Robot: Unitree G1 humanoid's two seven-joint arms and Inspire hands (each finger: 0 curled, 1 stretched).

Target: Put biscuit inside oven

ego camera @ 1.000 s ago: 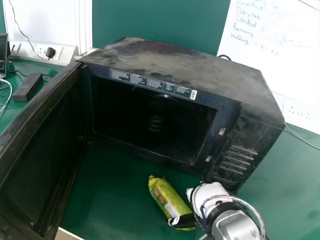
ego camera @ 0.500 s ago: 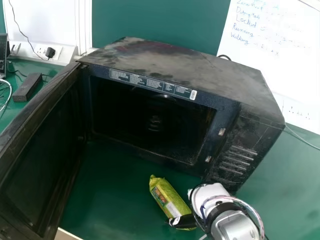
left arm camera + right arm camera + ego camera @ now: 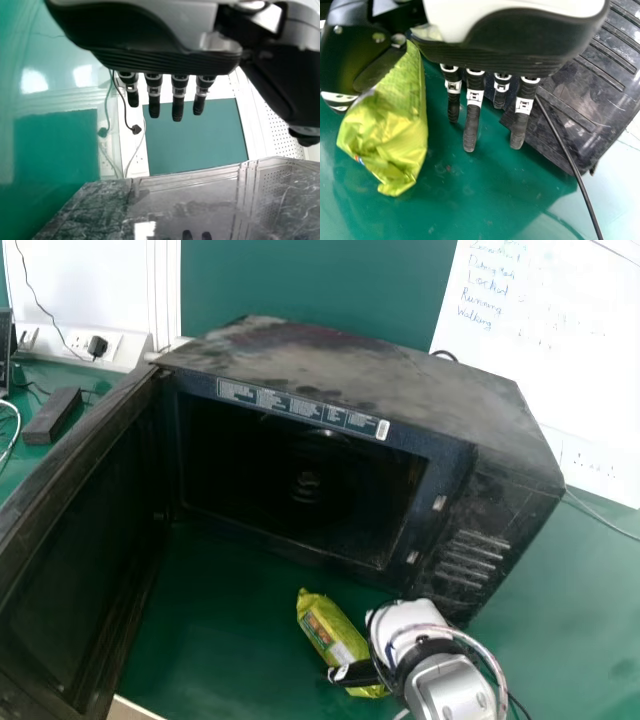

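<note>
Saw the big black oven [image 3: 350, 370] on the green table [image 3: 220, 610], with its door [image 3: 80, 550] wide open on the left. Found the yellow-green biscuit pack [image 3: 325, 625] outside the oven, lying on the table just in front of the oven's open mouth, with one end toward it. Spotted the right hand [image 3: 400, 623] low in front of the oven's right part, just beside the pack. Saw its fingers [image 3: 471, 132] open and straight, not bent round anything, and its black thumb [image 3: 355, 673] set apart from them, across the near end of the pack. Could not tell for sure about a touch there, but saw no grip on the pack. Saw the left hand [image 3: 150, 45] in the left wrist view, open and holding nothing, with nearly straight fingers and the thumb well out to the side. Could not tell its place by the oven. Saw a black brick [image 3: 52, 415] on the table left of the oven, a black plug [image 3: 97, 346] behind to the left, and a white sheet [image 3: 545, 360] with writing behind the oven, to the right.
</note>
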